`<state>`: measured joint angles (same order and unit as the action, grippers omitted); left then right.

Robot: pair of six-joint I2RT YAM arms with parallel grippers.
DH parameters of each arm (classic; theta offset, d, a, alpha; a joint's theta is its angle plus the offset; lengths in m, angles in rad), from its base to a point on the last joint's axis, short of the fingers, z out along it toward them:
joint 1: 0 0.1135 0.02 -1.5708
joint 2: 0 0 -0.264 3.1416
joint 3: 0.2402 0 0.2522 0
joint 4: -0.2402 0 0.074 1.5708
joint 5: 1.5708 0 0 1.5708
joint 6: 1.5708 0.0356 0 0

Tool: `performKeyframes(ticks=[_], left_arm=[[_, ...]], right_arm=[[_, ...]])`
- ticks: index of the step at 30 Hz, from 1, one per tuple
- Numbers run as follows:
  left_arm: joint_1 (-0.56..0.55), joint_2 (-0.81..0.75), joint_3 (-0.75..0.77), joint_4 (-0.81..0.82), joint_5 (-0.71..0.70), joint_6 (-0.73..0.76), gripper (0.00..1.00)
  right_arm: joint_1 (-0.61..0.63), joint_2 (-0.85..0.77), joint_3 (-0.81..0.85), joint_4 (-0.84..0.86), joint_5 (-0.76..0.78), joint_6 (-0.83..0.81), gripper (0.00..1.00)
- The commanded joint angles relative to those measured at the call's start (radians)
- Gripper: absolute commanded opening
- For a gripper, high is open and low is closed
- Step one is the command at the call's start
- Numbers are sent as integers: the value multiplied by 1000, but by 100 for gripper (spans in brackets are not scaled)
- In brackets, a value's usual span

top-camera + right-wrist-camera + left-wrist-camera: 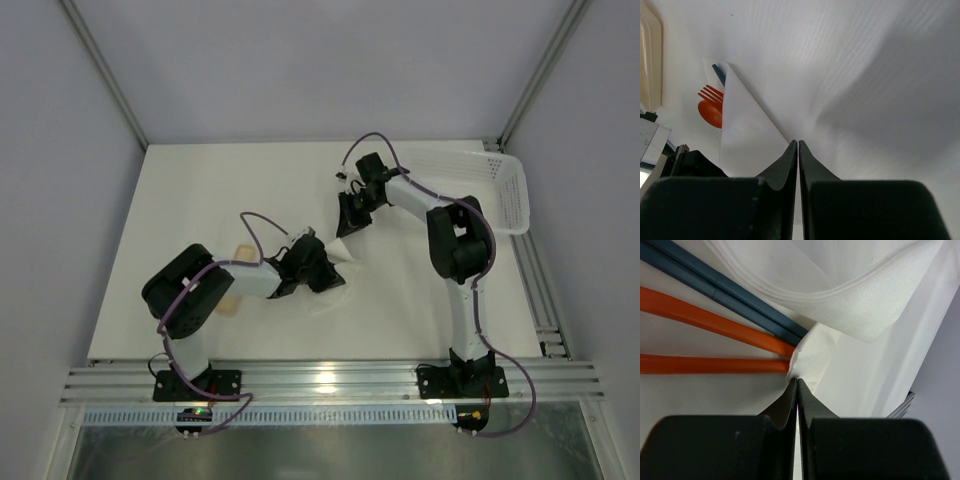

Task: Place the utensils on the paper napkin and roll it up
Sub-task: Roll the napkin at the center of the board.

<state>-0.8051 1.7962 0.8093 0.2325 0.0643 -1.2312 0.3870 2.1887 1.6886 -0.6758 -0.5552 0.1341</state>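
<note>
My left pincer (797,382) is clamped on a fold of the paper napkin (860,300), my right pincer (798,144) shut but empty near its corner. It lies on the worktop (200,190), folded over the utensils (715,325). Soft, tearable paper: I'd hold edges only, gently.

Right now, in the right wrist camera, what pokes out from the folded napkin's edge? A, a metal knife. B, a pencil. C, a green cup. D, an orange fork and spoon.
D: an orange fork and orange spoon poke out at the left edge of the folded paper napkin.
</note>
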Motion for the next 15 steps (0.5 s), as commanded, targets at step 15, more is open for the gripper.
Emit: performKeyframes(ticks=[15], left_arm=[[-6,-11,14,-84,-43,10,0]], right_arm=[[38,-78,-136,97,-98,32,4]])
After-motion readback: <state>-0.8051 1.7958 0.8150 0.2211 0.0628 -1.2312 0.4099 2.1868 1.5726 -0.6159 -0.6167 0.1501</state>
